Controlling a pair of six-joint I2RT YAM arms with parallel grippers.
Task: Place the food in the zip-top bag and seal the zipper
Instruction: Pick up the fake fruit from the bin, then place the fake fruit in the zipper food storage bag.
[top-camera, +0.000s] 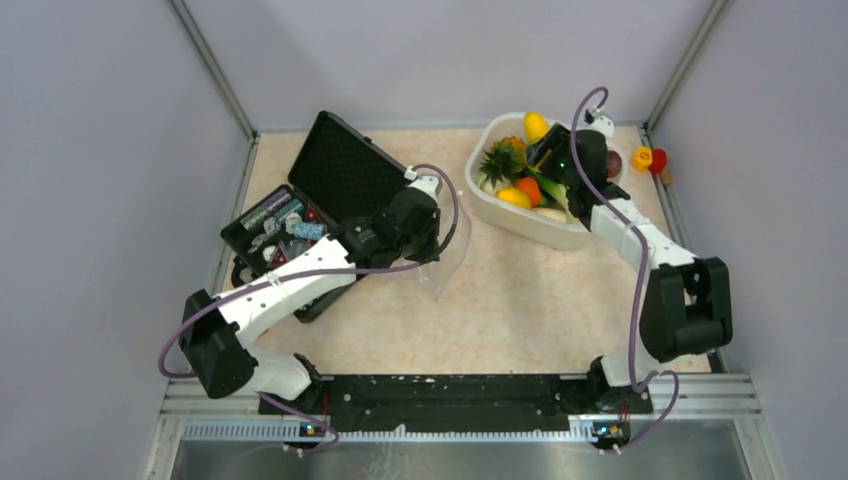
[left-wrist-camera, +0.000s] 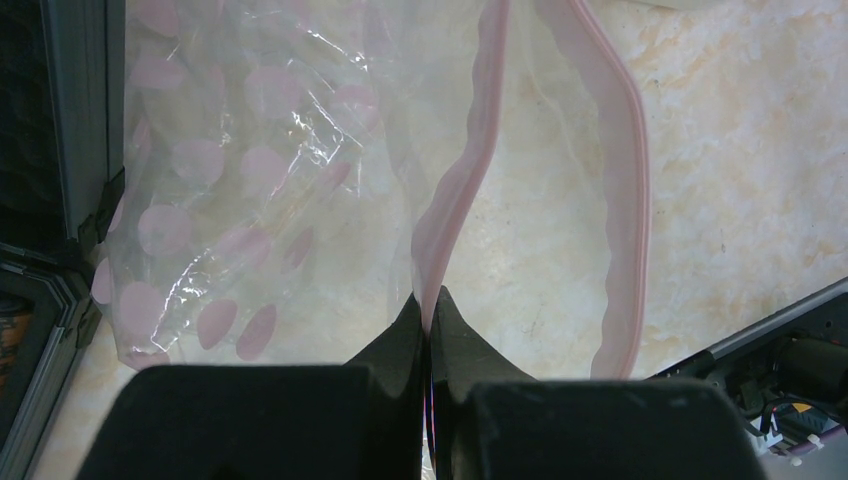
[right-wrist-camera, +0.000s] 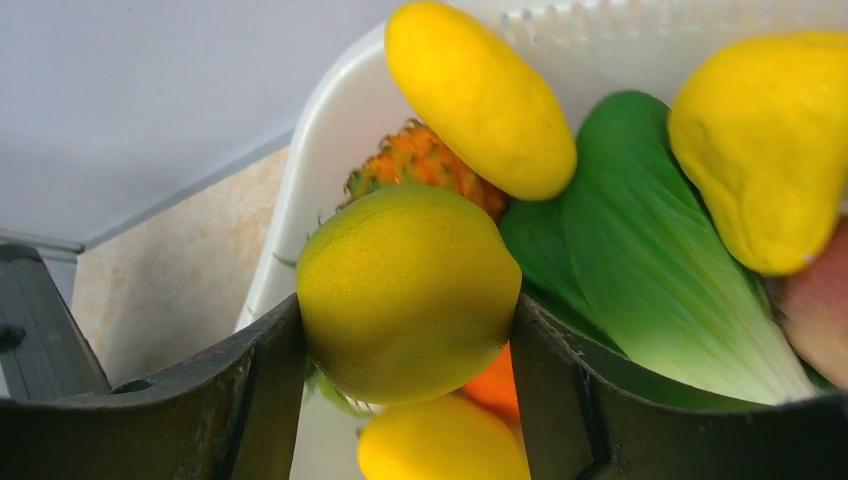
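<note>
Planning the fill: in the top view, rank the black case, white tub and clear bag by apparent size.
1. black case, lid open
2. white tub
3. zip-top bag, smallest as seen, though the left arm hides part

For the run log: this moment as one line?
left jaws: shut on one zipper lip, mouth open | right jaws: shut on round yellow fruit over tub | zip-top bag: no food visible

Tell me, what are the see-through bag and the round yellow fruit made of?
The crinkly clear bag with pink dots looks like thin, shiny plastic film: it wrinkles and catches glints of light. The round yellow fruit pinched in the right hand seems to be toy plastic, with a finely pebbled, slightly glossy skin too even to be real.
</note>
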